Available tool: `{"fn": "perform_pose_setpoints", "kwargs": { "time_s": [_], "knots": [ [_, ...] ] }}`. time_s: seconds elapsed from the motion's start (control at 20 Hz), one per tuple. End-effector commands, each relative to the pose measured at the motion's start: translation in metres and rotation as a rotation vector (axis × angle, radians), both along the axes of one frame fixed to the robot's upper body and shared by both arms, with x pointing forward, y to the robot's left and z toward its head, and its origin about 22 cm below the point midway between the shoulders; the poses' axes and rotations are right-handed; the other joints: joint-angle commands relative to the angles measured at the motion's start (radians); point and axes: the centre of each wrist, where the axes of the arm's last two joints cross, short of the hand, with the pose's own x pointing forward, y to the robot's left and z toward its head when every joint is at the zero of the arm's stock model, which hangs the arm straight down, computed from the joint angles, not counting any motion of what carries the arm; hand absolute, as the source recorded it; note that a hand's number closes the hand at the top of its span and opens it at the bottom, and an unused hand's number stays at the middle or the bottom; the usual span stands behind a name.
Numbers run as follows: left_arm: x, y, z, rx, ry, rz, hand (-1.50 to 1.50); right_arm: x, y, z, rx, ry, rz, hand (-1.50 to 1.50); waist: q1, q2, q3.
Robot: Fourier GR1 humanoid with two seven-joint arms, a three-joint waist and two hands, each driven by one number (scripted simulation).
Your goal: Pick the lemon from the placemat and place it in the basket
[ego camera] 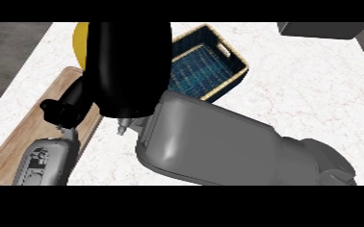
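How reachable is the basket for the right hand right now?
Probably yes. The right hand hangs right beside the basket, at its left in view. The basket's top is open and nothing shows between them. A yellow thing, perhaps the lemon, peeks from behind the hand.

Table (pixel 298 86): one, white marble.
Basket (pixel 210 62): one, blue weave with a tan rim, upper centre of the frame.
Placemat (pixel 28 125): one, wooden, along the left edge.
Lemon (pixel 80 43): one yellow thing at upper left, mostly hidden, probably the lemon.
Hands: two, both black, the left hand (pixel 65 107) at left and the right hand (pixel 128 67) above centre.
Forearms: two, both grey, the left forearm (pixel 46 161) and the right forearm (pixel 213 144).
Dark block (pixel 320 30): one, upper right corner.
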Motion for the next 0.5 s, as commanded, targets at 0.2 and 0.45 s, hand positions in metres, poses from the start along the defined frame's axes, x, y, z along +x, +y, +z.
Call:
{"fn": "perform_pose_setpoints", "kwargs": {
  "time_s": [0.2, 0.45],
  "knots": [
    [-0.001, 0.004, 0.002, -0.007, -0.022, 0.021, 0.0, 0.039, 0.009, 0.05, 0.207, 0.048, -0.283, 1.5, -0.005, 0.009, 0.001],
    [-0.001, 0.014, -0.001, 0.008, -0.017, 0.024, 0.0, 0.059, 0.009, 0.058, 0.243, 0.025, -0.35, 1.5, -0.015, 0.013, 0.002]
  ]
}}
